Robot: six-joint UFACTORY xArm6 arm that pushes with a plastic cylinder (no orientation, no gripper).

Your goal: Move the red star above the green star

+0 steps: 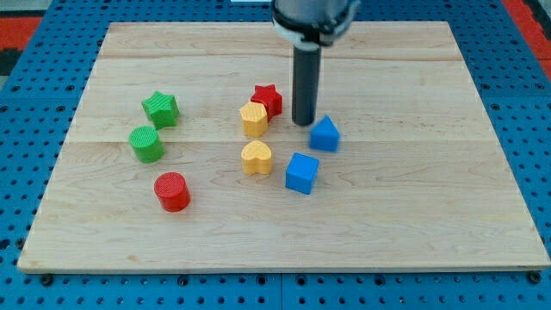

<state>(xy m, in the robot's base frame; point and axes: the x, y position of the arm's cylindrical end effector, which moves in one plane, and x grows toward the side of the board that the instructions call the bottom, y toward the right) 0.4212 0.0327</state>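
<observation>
The red star (268, 98) lies near the middle of the wooden board, touching a yellow block (254, 119) at its lower left. The green star (161, 109) lies well to the view's left of it, at about the same height. My tip (304, 123) stands just right of the red star, a small gap apart, and close to the upper left of a blue block (325, 134).
A green cylinder (146, 144) sits below the green star. A red cylinder (172, 191) lies lower left. A yellow heart (256, 158) and a blue cube (301, 173) lie below the centre. The board's edge (275, 269) meets a blue pegboard surround.
</observation>
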